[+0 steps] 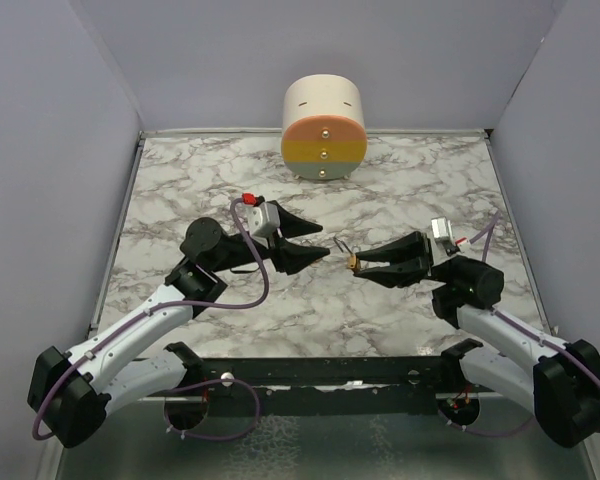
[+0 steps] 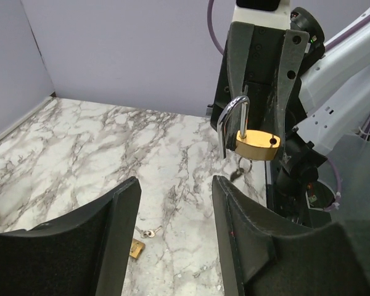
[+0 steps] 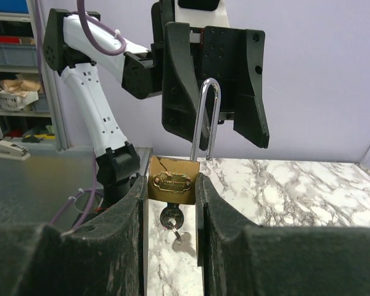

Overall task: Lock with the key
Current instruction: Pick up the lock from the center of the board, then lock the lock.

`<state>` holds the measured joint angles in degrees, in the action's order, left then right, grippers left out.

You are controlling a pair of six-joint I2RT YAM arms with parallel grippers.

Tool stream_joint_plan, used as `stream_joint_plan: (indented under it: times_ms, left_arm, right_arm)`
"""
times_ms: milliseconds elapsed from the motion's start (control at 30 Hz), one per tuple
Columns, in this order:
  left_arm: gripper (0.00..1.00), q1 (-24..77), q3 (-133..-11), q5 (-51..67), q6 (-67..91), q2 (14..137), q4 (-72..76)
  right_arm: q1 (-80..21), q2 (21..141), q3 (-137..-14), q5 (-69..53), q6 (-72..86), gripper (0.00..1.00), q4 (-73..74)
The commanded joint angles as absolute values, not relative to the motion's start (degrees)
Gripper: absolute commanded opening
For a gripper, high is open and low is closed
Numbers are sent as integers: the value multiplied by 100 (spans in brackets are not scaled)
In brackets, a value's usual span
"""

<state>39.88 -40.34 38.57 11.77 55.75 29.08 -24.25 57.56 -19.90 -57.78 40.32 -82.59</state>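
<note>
Two arms reach in over the marble table (image 1: 180, 190); the right jaws are clenched on the gold padlock (image 3: 173, 180), pinching its body from both sides and holding it up off the table, between the two arms; its silver loop (image 3: 206, 117) points up, and from the left wrist we see one end of the loop hanging free beside the body, so it is undone; a key (image 3: 171, 217) sticks in the bottom of the padlock; the left jaws are spread apart and hold nothing, facing the padlock and near it; under them we see a small gold thing (image 2: 136, 248) and tiny keys (image 2: 149, 232) lying on the table.
</note>
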Motion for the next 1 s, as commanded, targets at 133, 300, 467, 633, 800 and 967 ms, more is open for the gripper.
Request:
stream_joint_plan:
  times_ms: [133,300,467,633,800,967]
  left_arm:
    - [57,4025,-4034,3944,1533,5524,3670]
    - [57,4047,-4080,4190,1805,5587,4027]
    - [56,4131,-4209,4340,1944,5773,4171]
    - [49,4273,-4342,4425,1960,5993,4227]
    - [47,4405,-4427,4410,1982,6065,4317]
    - [29,4436,-4417,4273,1957,5999,4365]
  right_arm:
    - [-2391,5734,-2051,-5861,3835,1,-8676]
    - [-2391,5676,-2081,-5871,3736,1,-8551]
    - [-2390,5625,-2081,-5858,3656,1,-8451]
    - [-2390,5618,-2116,-5865,3593,1,-8334]
    - [-2389,5637,-2120,-5872,3526,1,-8236]
    - [-2389,5626,-2098,-5845,3489,1,-8196]
